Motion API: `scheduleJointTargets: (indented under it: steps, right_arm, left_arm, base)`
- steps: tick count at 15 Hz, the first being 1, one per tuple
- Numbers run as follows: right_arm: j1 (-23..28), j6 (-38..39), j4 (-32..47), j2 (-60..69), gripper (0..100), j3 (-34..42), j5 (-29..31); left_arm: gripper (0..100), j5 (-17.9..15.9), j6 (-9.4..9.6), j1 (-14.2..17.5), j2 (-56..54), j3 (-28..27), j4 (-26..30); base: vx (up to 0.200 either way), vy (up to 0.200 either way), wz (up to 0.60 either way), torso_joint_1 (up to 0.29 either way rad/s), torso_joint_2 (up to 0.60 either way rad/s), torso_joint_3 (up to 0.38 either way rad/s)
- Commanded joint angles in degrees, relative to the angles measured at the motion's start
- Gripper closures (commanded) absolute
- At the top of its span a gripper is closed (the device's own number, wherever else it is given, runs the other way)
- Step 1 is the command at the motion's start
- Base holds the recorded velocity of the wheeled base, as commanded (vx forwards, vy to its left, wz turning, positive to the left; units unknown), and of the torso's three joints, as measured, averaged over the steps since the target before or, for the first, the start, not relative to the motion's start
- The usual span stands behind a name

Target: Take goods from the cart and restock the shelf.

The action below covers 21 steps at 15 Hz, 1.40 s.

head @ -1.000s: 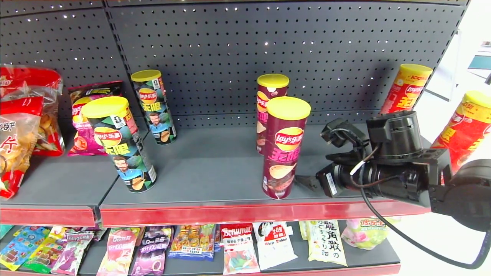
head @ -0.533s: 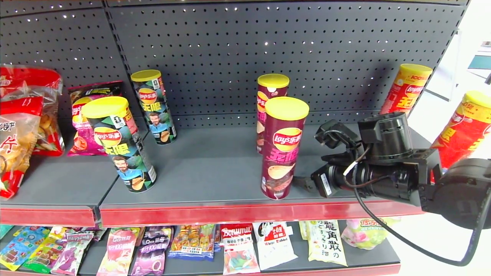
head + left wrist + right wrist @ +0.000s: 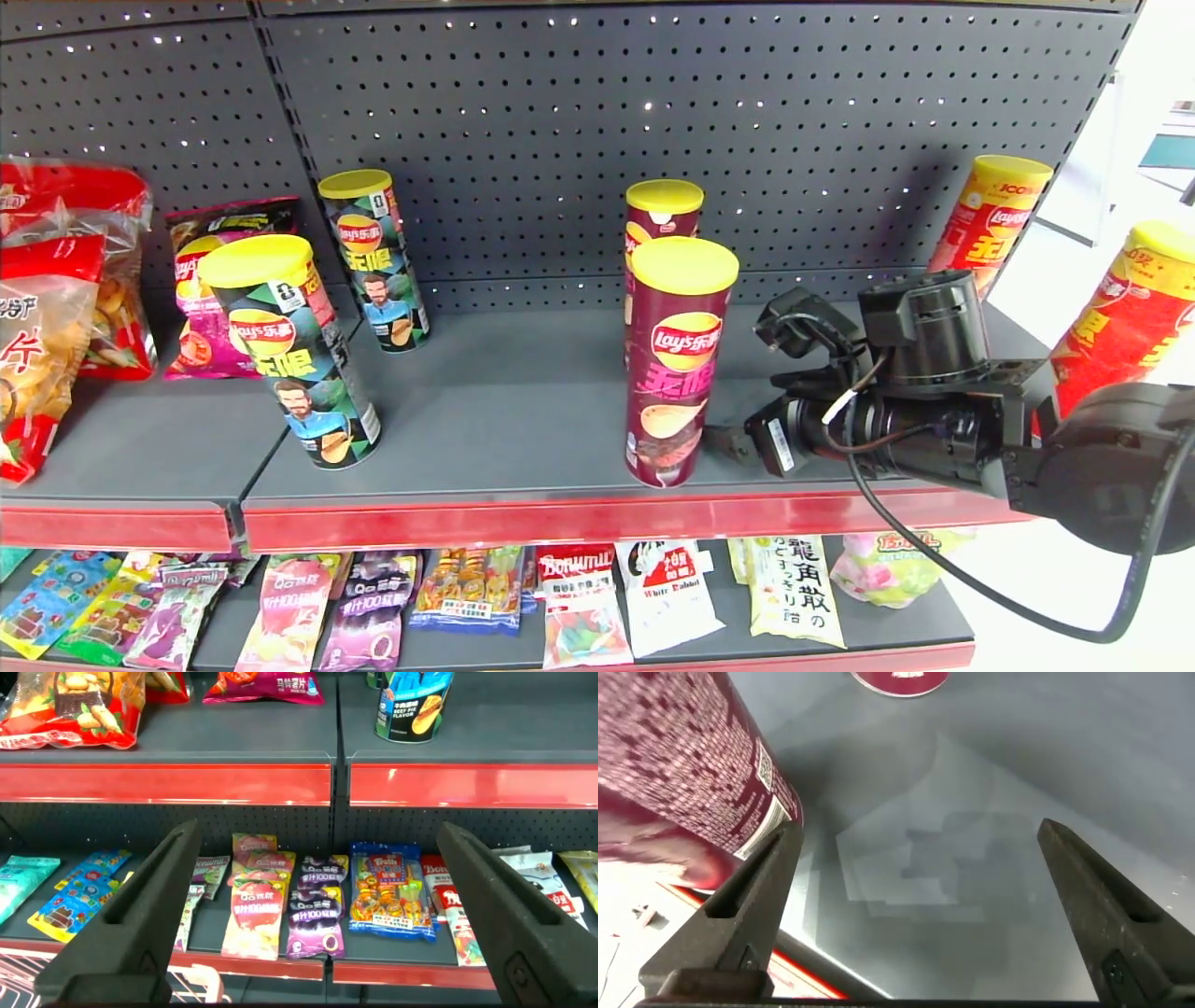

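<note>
A maroon chip can (image 3: 674, 364) with a yellow lid stands upright at the front of the grey shelf (image 3: 523, 401). My right gripper (image 3: 721, 442) is low beside it on its right, open, with nothing between its fingers. In the right wrist view the can (image 3: 682, 775) lies against the outer side of one finger (image 3: 757, 896) of the right gripper (image 3: 920, 829). A second maroon can (image 3: 661, 210) stands behind the first. My left gripper (image 3: 320, 829) is open and empty, level with the lower shelf of candy bags (image 3: 392, 891).
Two green-black cans (image 3: 289, 350) (image 3: 373, 257) stand to the left, beside snack bags (image 3: 56, 280). Red cans (image 3: 990, 219) (image 3: 1130, 317) stand at the right end. The shelf has a red front lip (image 3: 560, 518). Bare shelf lies between the can groups.
My right gripper has slid left along the shelf front, and the front maroon can has shifted left with it. The other cans have stayed put.
</note>
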<state>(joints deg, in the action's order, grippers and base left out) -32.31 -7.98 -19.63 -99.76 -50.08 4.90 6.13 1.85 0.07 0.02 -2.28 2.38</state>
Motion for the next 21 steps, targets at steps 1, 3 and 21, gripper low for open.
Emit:
scheduleJointTargets:
  steps: [1, 3, 21]
  right_arm:
    - [-0.5, 0.0, 0.0, -0.1, 0, -0.1, 0.0]
    - [-0.6, -0.1, 0.0, -0.2, 0, -0.1, 0.0]
    - [1.0, -0.1, 0.1, 17.3, 0, 8.1, 3.6]
  left_arm:
    - [0, 0.0, -0.01, 0.0, 0.0, 0.0, 0.0]
    - [0, 0.0, -0.01, 0.0, 0.0, 0.0, 0.0]
    - [0, -0.5, -0.10, 0.0, 0.0, 0.0, 0.0]
  base:
    - [0.000, 0.000, 0.00, 0.000, 0.00, 0.000]
    - [0.000, 0.000, 0.00, 0.000, 0.00, 0.000]
    - [0.000, 0.000, 0.00, 0.000, 0.00, 0.000]
